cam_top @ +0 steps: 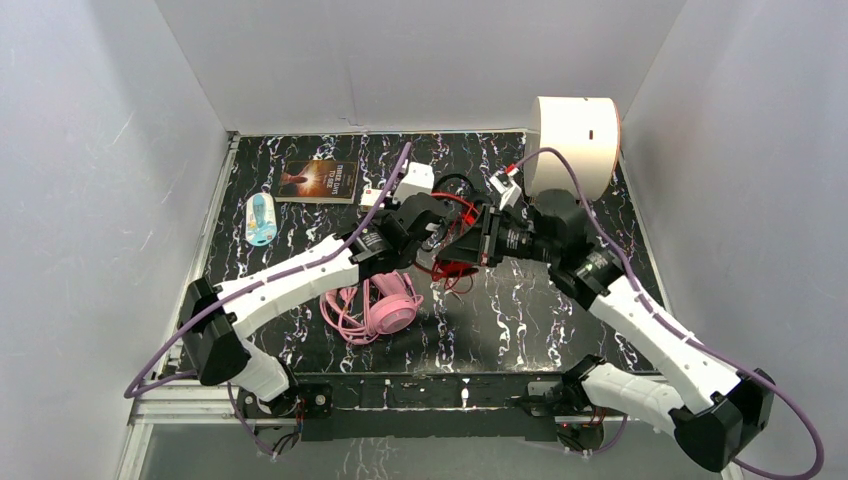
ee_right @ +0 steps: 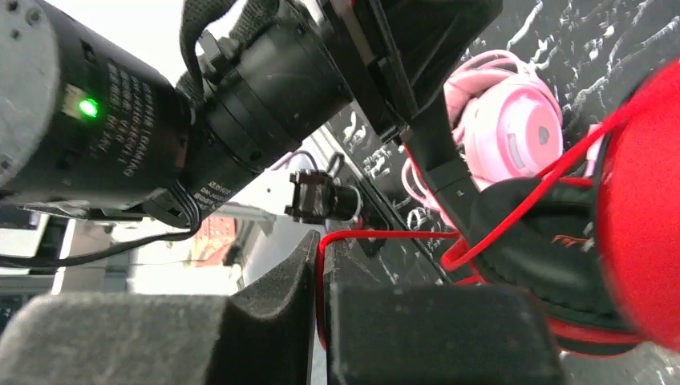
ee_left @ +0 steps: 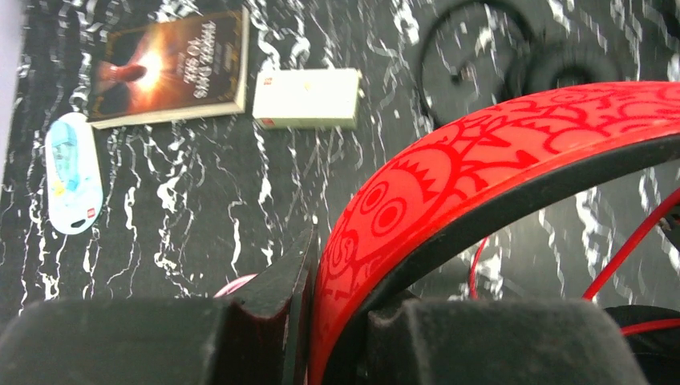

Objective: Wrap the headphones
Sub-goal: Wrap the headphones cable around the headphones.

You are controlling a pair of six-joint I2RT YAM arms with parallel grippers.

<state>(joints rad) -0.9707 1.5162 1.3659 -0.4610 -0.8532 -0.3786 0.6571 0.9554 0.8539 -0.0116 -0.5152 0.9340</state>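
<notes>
So there's sth to wind round, prob., L gripper [ee_left: 321,321] clamps the red patterned plastic headband [ee_left: 481,160] steady; R gripper [ee_right: 321,309], nearly closed, pinches the thin red cable [ee_right: 385,235].

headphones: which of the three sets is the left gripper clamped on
The red-and-black patterned headset: the left gripper pinches its headband. The pink set and the small black one lie loose on the black marbled table.

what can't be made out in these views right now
- black headphones: left wrist view, blurred, partly behind the red headphones band
- right gripper: right wrist view, pads flank the red cable; clamped or loose, unclear
- pink headphones: top view, upper part under the left arm
</notes>
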